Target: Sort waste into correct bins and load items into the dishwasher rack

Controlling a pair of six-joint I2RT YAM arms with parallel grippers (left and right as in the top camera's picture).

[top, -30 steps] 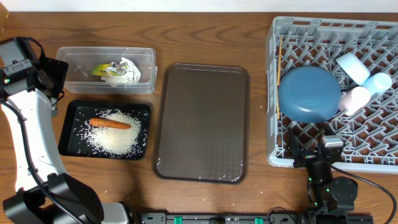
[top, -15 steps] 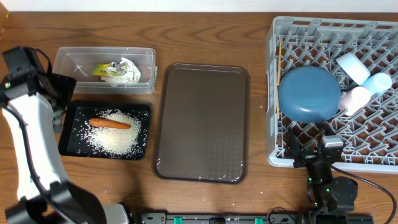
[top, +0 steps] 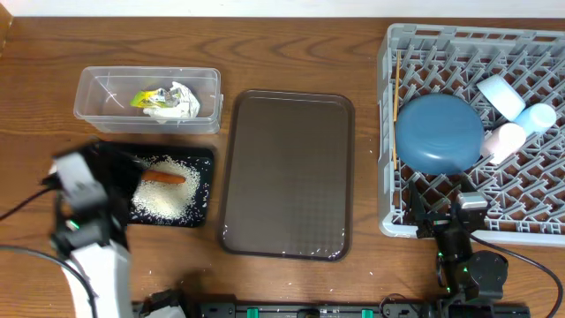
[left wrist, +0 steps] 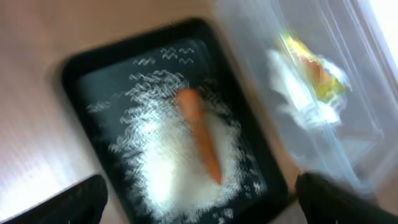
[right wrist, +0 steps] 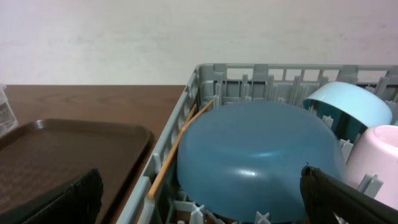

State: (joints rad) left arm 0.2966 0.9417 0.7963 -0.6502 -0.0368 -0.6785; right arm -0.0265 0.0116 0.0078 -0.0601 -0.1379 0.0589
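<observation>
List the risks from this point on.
1. The left arm is blurred with speed right over the black tray; a clip could tip it and scatter the rice and carrot.
2. The chopsticks lie against the left wall of the dishwasher rack beside the blue bowl; a jolt might slip them through the grid.

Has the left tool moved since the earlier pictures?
Yes. The left tool went from beside the clear tub down the picture to the left end of the black tray.
</observation>
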